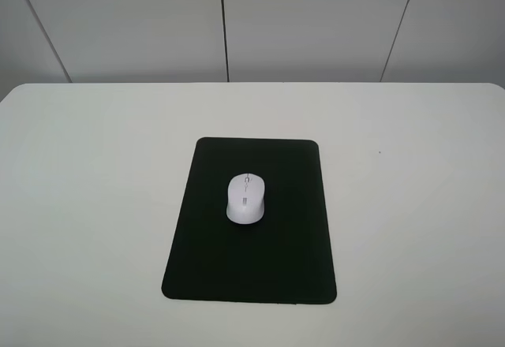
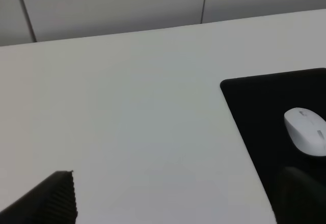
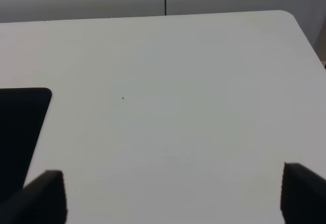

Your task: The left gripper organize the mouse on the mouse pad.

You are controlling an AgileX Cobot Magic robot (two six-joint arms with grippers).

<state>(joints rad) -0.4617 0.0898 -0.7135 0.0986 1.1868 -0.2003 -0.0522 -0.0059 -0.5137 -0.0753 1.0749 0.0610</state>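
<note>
The white mouse [image 1: 245, 198] lies on the black mouse pad [image 1: 252, 260], slightly above the pad's middle, with its scroll wheel pointing toward the far table edge. No arm appears in the exterior high view. In the left wrist view, the left gripper [image 2: 178, 183] is open and holds nothing. One of its fingers [image 2: 56, 198] is over bare table and the other is a dark shape over the pad [image 2: 254, 112], just short of the mouse [image 2: 306, 131]. The right gripper [image 3: 173, 175] is open and empty over the table, with a pad corner [image 3: 20, 117] to one side.
The white table [image 1: 95, 205] extends around the pad on all sides. A grey panelled wall [image 1: 316, 16] stands behind the far edge. A tiny dark speck [image 1: 379, 153] sits on the table right of the pad.
</note>
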